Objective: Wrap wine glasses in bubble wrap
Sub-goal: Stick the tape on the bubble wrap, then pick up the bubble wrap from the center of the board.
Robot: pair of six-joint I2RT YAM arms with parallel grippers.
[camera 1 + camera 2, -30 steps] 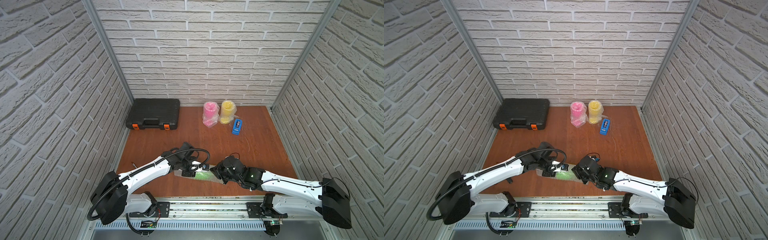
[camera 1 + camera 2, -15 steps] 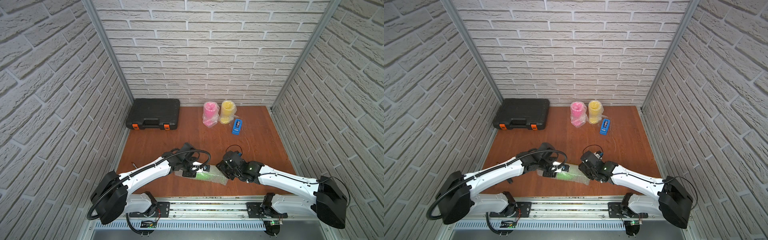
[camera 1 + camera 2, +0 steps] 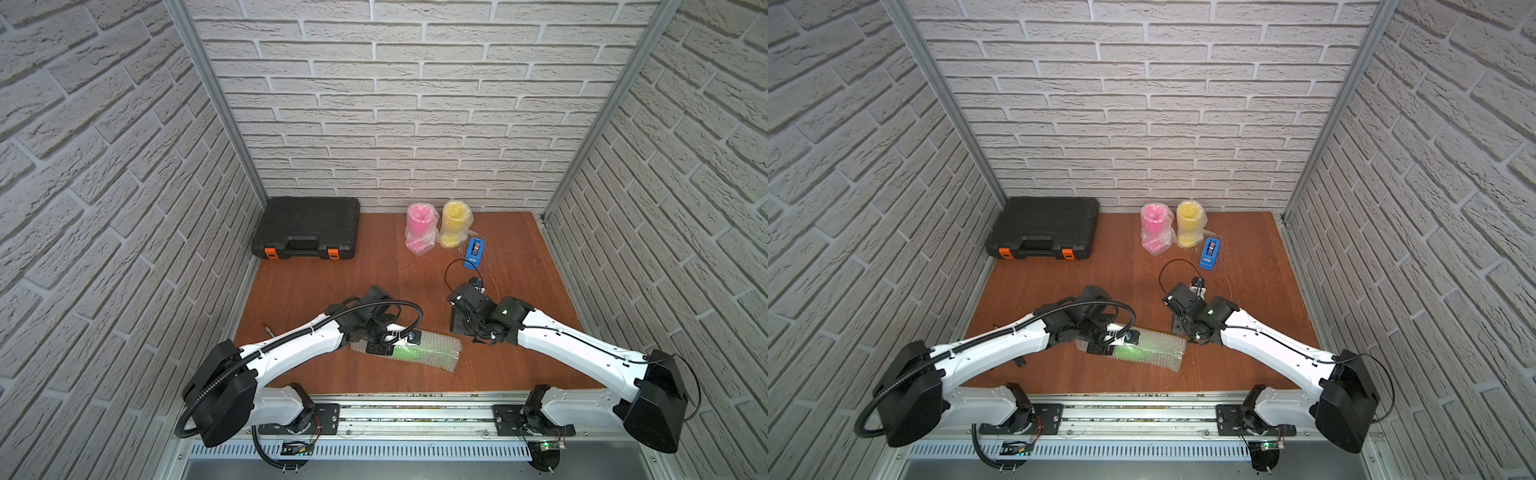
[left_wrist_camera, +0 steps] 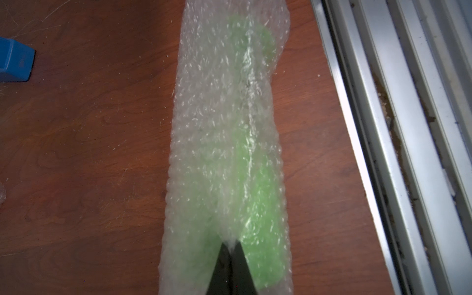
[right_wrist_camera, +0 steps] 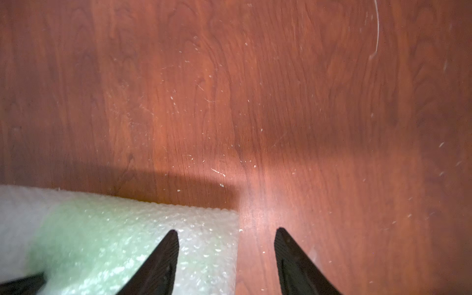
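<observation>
A lime green wine glass [image 4: 258,204] lies on its side near the table's front edge, rolled in bubble wrap [image 3: 432,353] [image 3: 1154,349] [image 4: 224,127]. My left gripper [image 4: 231,245] [image 3: 388,343] is shut, pinching a fold of the wrap over the glass. My right gripper [image 5: 226,232] [image 3: 460,327] [image 3: 1179,324] is open and holds nothing. It hovers just off the roll's right end, with one finger [image 5: 163,255] above the wrap's edge [image 5: 204,229]. Both top views show a pink wine glass [image 3: 419,228] and a yellow wine glass [image 3: 455,224] standing wrapped at the back.
A blue tape dispenser [image 3: 475,251] [image 3: 1210,253] sits beside the yellow glass, behind my right gripper. A closed black tool case [image 3: 307,228] lies at the back left. The metal rail [image 4: 383,153] runs along the table's front edge, close to the green roll.
My right gripper has opened, let go of the roll's right end and drawn back, away from the table's front edge. My left gripper has kept its pinch and place.
</observation>
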